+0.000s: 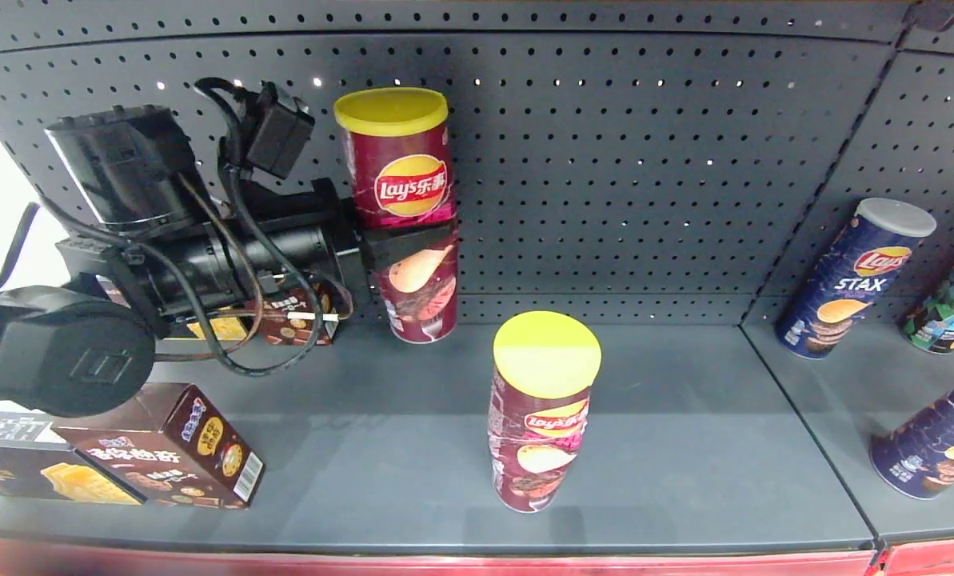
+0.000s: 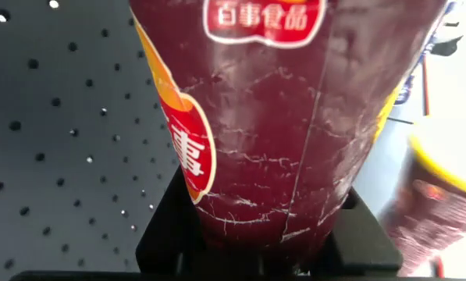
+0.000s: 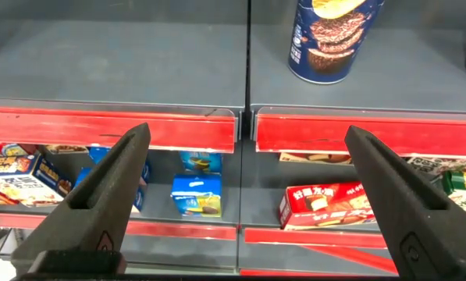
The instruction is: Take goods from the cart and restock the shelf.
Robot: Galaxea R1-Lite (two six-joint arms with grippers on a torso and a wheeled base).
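While the right gripper [image 3: 247, 133] hangs out in front of the shelving with its two fingers spread wide and nothing between them, it faces a red price rail [image 3: 186, 129]. A blue can [image 3: 330, 39] stands on the deck above the rail. A small blue packet [image 3: 197, 193] and a red box [image 3: 326, 204] sit on the level below.

Nearest on the grey shelf [image 1: 684, 448], at its front left corner, lie a brown biscuit box [image 1: 173, 448] and a darker box [image 1: 21, 464], side by side and touching. Near the front at the centre stands a maroon chip can [image 1: 536, 432] with a yellow lid, upright and well apart from the boxes.

Farther in, the left gripper [image 1: 413, 244] is clamped around the middle of a second maroon can [image 1: 401, 160], also yellow-lidded and upright, close to the pegboard back wall [image 1: 644, 176]. Its base sits low by the shelf's rear edge; whether it touches the deck I cannot tell. Another brown box [image 1: 293, 316] lies behind the left arm.

On the adjoining section to the right, a blue can with a grey lid [image 1: 852, 280] stands at the back beside a green can [image 1: 952, 308].
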